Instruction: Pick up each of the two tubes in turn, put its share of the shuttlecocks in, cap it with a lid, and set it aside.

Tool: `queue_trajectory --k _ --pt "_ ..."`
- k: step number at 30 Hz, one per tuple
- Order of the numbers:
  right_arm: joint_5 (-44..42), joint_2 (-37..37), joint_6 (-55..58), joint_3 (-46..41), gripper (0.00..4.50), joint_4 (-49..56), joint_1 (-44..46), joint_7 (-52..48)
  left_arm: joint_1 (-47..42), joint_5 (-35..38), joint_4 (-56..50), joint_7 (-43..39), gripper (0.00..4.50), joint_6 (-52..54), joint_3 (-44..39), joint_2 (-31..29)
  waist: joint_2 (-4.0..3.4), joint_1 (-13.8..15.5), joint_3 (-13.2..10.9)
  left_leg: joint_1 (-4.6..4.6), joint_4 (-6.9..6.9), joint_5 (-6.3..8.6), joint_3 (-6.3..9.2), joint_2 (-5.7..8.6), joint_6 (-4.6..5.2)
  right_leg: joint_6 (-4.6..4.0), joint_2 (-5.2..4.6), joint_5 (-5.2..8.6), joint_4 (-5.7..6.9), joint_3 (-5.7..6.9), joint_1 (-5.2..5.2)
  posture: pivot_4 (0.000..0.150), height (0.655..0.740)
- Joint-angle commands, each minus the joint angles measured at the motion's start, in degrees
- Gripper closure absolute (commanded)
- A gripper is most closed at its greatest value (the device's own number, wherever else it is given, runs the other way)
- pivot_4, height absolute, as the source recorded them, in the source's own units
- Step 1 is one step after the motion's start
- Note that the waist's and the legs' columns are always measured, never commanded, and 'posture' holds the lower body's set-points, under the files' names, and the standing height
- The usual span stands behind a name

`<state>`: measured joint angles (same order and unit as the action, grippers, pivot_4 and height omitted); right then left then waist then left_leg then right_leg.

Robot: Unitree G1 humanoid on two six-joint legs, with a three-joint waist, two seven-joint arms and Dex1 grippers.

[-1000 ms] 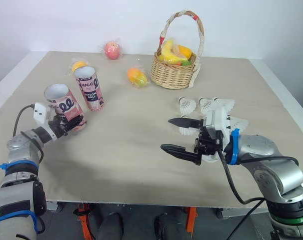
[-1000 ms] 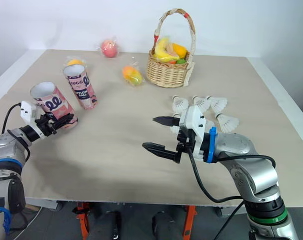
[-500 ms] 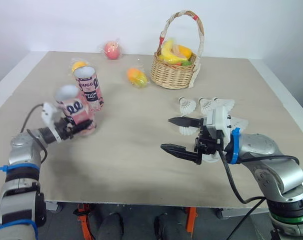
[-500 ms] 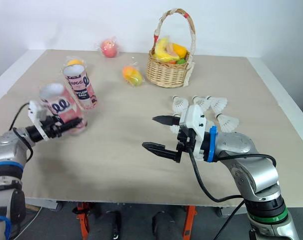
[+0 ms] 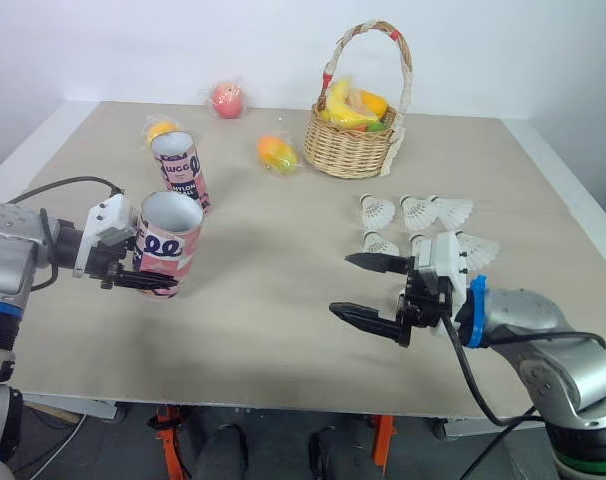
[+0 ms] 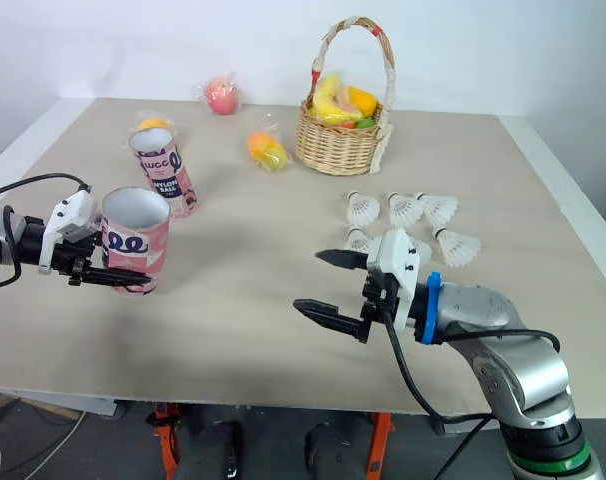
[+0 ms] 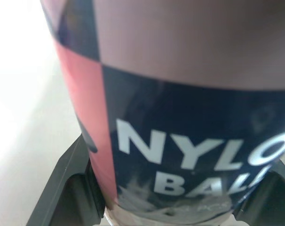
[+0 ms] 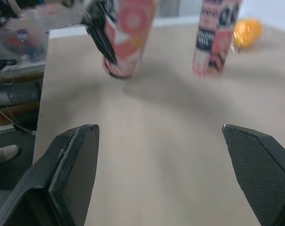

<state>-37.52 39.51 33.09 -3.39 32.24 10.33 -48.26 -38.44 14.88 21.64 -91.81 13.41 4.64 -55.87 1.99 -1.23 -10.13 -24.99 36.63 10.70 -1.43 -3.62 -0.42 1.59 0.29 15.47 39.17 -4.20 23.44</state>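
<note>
1. Left eye view is showing the held tube (image 5: 166,243) as a pink cardboard cylinder with dark rounded lettering and a pale inside. It is standing close to upright with its open mouth facing up.
2. This tube is sitting over the near left part of the table (image 5: 283,300). I cannot tell whether its base is touching the surface.
3. The left hand (image 5: 148,270) is gripping it low on the wall, with black fingers (image 7: 72,188) pressing on both sides of the cylinder.
4. Seen from the left wrist, a navy band on the tube is carrying white letters reading "NYLO" and, below them, "BAL". The rest of each word is running out of sight.
5. The second tube (image 5: 179,170) is standing upright just behind the held one. It has the same pink and navy pattern, and its small print is too fine to read.
6. The shuttlecocks (image 6: 403,209), white with feathered skirts, are lying in a loose cluster on the right side of the table, well apart from both tubes.
7. The right hand (image 5: 341,284) is hovering just in front of that cluster. Its two fingers are spreading wide and holding nothing.
8. A wicker basket (image 5: 358,150) of fruit is sitting at the far side, with a wrapped orange fruit (image 5: 276,153) beside it and a wrapped red fruit (image 5: 226,99) further back.
</note>
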Motion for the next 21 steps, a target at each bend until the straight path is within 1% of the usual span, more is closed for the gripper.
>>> queue_trajectory --k 1,5,8,11,17,21 --pt "0.0 0.2 -0.2 -2.7 0.0 2.5 -1.8 2.5 -1.2 0.7 -1.5 -0.7 1.6 -2.1 2.9 -1.2 -0.01 0.0 0.0 0.0 0.0 0.0 0.0 -0.01 0.0 -0.01 0.01 0.0 0.0 0.0 0.0 0.15 0.7393" --pt "4.3 -3.1 1.4 -2.2 0.0 1.3 -2.4 11.7 -2.3 -2.0 0.6 -0.7 1.6 -7.2 6.1 0.8 -0.01 0.0 0.0 0.03 0.04 -0.04 0.01 -0.05 0.05 0.1 0.07 -0.01 0.01 0.01 0.0 0.15 0.7393" --pt "5.4 -5.1 4.1 -1.4 0.0 3.7 -3.4 16.9 -2.9 -2.3 1.4 -0.7 1.6 -8.8 8.3 2.2 -0.03 0.0 0.0 0.03 0.04 -0.06 0.01 -0.07 0.08 0.1 0.11 -0.04 0.03 -0.02 0.01 0.15 0.7393" --pt "8.1 -7.0 6.5 1.1 0.0 4.5 -2.8 22.0 -4.4 -2.9 3.0 -0.7 1.6 -10.0 10.1 3.6 -0.02 0.0 0.0 0.01 0.04 -0.06 0.02 -0.07 0.09 0.08 0.11 -0.04 0.04 -0.01 0.02 0.15 0.7393" --pt "14.8 -11.7 8.3 5.9 0.0 -0.5 1.5 29.1 -7.4 -4.5 6.9 -0.7 1.6 -13.9 14.0 4.7 -0.06 0.0 0.0 0.02 0.07 -0.09 0.0 -0.04 0.13 0.14 0.1 -0.07 0.04 -0.04 0.0 0.15 0.7393" --pt "18.9 -14.6 8.4 7.3 0.0 -6.6 5.0 32.4 -8.4 -3.8 6.5 -0.7 1.6 -14.1 16.6 4.6 -0.09 0.1 0.0 0.01 0.14 -0.12 0.01 -0.01 0.19 0.22 0.09 -0.1 0.04 -0.05 -0.04 0.15 0.7393"
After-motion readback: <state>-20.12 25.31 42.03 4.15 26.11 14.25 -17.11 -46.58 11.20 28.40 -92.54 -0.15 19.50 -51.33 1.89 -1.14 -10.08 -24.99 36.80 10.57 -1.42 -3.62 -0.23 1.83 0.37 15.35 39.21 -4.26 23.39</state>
